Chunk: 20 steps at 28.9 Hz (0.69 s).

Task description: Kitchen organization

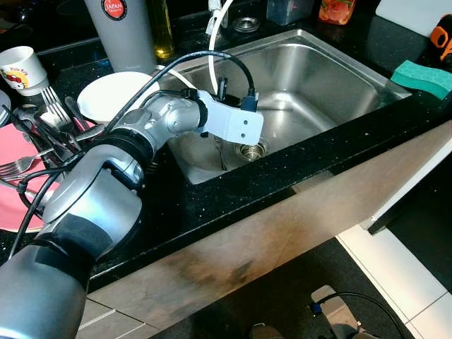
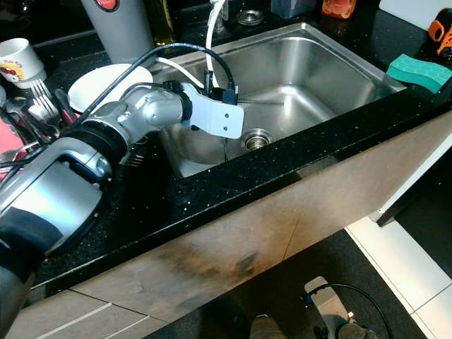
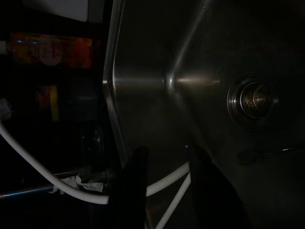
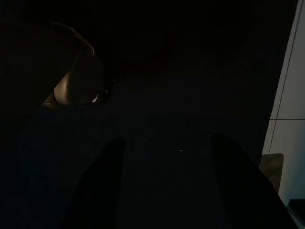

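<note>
Right now the left arm (image 1: 134,141) reaches from the dish pile across the black countertop (image 1: 233,205) and over the near-left part of the steel sink (image 1: 332,78). Left gripper (image 3: 164,191) hangs above the basin; in its wrist view the two black fingers (image 3: 133,186) stand apart with nothing between them, a white hose (image 3: 47,181) crossing just beyond the tips. A fork (image 3: 267,153) lies flat on the sink floor near the drain strainer (image 3: 255,98); from the head view its handle (image 1: 220,152) shows just under the wrist, beside the drain.

Left of the sink: white plate (image 1: 113,95), a heap of forks and cutlery (image 1: 49,123) on a pink plate (image 1: 18,205), white mug (image 1: 25,69), grey tumbler (image 1: 120,32) behind. Green sponge (image 1: 424,78) sits on the counter at the sink's far right corner.

Right gripper (image 4: 164,186) hangs idle in the dark, fingers spread, holding nothing, pale floor tile (image 4: 290,95) at the edge.
</note>
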Tool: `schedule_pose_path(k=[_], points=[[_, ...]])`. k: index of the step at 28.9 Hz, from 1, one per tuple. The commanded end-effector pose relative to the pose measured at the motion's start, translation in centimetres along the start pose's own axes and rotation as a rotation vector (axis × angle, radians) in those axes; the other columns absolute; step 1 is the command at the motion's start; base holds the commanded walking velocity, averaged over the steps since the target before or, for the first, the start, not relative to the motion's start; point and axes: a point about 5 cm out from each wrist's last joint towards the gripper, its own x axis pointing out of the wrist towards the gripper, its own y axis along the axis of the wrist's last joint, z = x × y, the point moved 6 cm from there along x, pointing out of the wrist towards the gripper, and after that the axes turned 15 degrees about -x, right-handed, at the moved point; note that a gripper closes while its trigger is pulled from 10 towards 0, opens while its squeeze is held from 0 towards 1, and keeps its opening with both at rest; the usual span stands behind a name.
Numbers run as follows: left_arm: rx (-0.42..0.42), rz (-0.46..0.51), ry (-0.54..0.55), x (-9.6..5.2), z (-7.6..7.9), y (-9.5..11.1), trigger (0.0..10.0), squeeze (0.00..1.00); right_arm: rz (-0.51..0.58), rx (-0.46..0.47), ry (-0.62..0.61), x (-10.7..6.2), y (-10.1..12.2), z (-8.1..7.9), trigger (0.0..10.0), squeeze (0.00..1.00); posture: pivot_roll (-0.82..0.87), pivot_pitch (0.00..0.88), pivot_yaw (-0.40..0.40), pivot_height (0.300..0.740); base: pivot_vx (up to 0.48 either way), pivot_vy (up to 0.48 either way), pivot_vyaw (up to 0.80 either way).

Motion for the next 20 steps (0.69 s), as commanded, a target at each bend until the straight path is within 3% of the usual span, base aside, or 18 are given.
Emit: schedule_pose_path(k=[1, 3, 4, 6, 7, 11, 15, 16, 19, 20], points=[[0.018, 0.001, -0.001, 0.0, -0.3, 0.2, 10.0, 1.0, -0.003, 0.0, 0.015, 0.0, -0.2, -0.6, 10.0, 0.0, -0.07, 0.127, 0.088, 0.74, 0.0, 0.0, 0.0], [0.018, 0.002, 0.0, 0.0, -0.3, 0.2, 10.0, 1.0, -0.003, -0.001, 0.016, 0.0, -0.2, -0.6, 10.0, 0.0, -0.07, 0.129, 0.088, 0.74, 0.0, 0.0, 0.0], [0.015, 0.005, 0.003, 0.0, -0.3, 0.2, 10.0, 0.62, -0.002, -0.002, 0.016, 0.0, -0.2, -0.6, 10.0, 0.0, -0.07, 0.129, 0.088, 0.74, 0.0, 0.0, 0.0], [0.013, 0.008, 0.005, 0.0, -0.3, 0.3, 10.0, 0.62, -0.002, -0.002, 0.017, 0.0, -0.2, -0.6, 10.0, 0.0, -0.07, 0.129, 0.088, 0.74, 0.0, 0.0, 0.0], [-0.01, 0.018, 0.009, 0.0, -0.5, 0.5, 10.0, 0.0, -0.001, -0.002, 0.018, 0.0, -0.1, -0.6, 10.0, 0.0, -0.06, 0.128, 0.085, 0.74, 0.0, 0.0, 0.0], [-0.135, 0.088, 0.034, -0.4, -1.9, 1.5, 10.0, 0.0, 0.003, 0.0, 0.022, 0.1, 0.1, -0.8, 10.0, 0.0, -0.06, 0.123, 0.085, 0.74, 0.0, 0.0, 0.0], [-0.388, 0.265, 0.059, -1.7, -4.8, 3.7, 10.0, 0.0, 0.005, 0.004, 0.021, 0.2, 0.3, -0.9, 10.0, 0.0, -0.05, 0.114, 0.08, 0.74, 0.0, 0.0, 0.0], [-0.388, 0.265, 0.059, -1.7, -4.8, 3.7, 10.0, 0.0, 0.005, 0.004, 0.021, 0.2, 0.3, -0.9, 10.0, 0.0, -0.05, 0.114, 0.08, 0.74, 0.0, 0.0, 0.0], [-0.595, 0.463, 0.024, -3.4, -6.8, 5.5, 10.0, 0.0, 0.006, 0.009, 0.016, 0.2, 0.4, -0.8, 10.0, 0.0, -0.05, 0.103, 0.071, 0.74, 0.0, 0.0, 0.0], [-0.626, 0.503, 0.014, -3.8, -7.1, 5.8, 10.0, 0.0, 0.005, 0.01, 0.015, 0.2, 0.4, -0.8, 10.0, 0.0, -0.05, 0.103, 0.071, 0.74, 0.0, 0.0, 0.0]])
